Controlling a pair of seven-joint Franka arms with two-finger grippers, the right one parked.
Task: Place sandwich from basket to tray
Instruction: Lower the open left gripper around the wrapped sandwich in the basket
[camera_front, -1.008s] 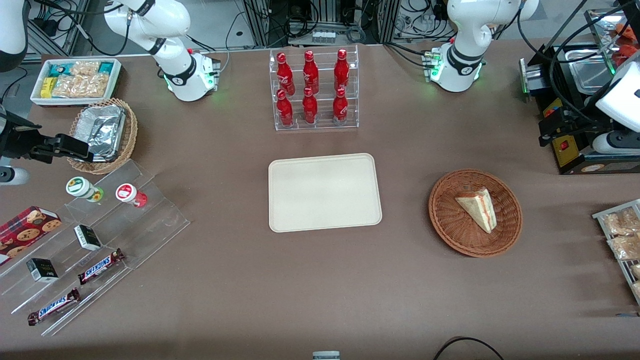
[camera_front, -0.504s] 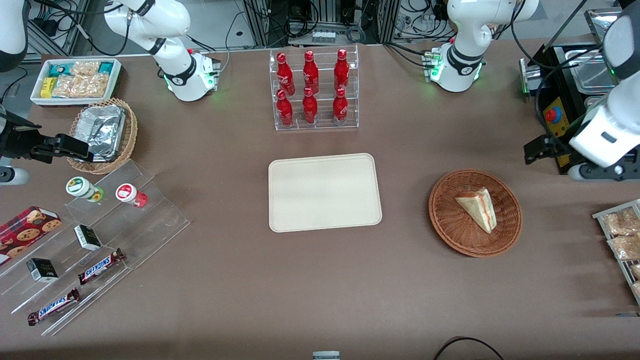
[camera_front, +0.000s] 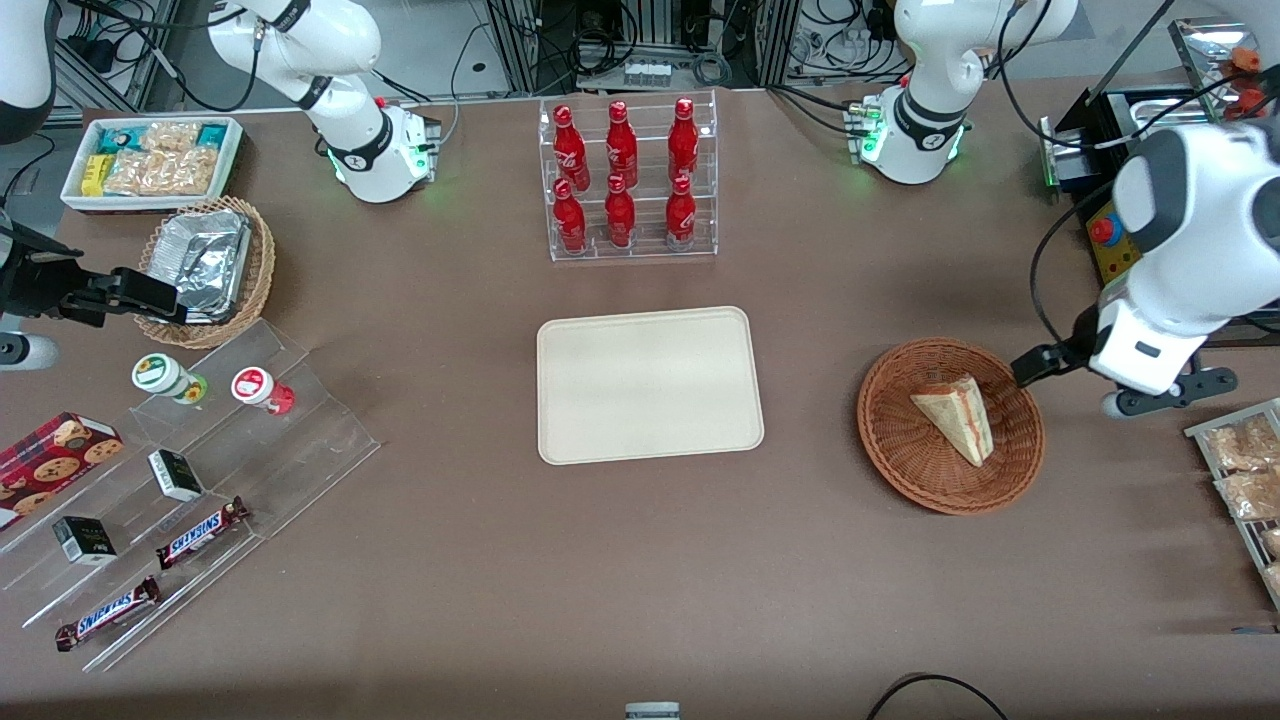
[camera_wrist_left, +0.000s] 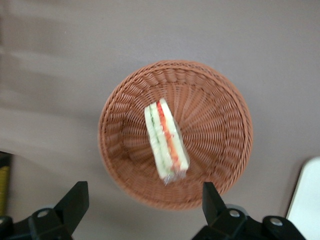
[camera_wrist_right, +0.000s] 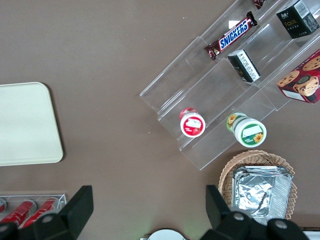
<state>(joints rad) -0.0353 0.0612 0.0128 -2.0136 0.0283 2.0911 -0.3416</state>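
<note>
Your gripper (camera_wrist_left: 142, 202) hangs above the basket (camera_wrist_left: 220, 107), jaws spread and holding nothing. Centre over the sandwich (camera_wrist_left: 166, 141), lying 11-to-5 o'clock, then descend squarely across its bread faces.

tray (camera_wrist_left: 311, 200): picture edge is cutting it to one corner | gripper (camera_wrist_left: 145, 202): edge is cutting off its body | sandwich (camera_wrist_left: 166, 141): showing slightly blurred

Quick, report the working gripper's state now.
Gripper: open, holding nothing, above the basket with the sandwich still inside.
</note>
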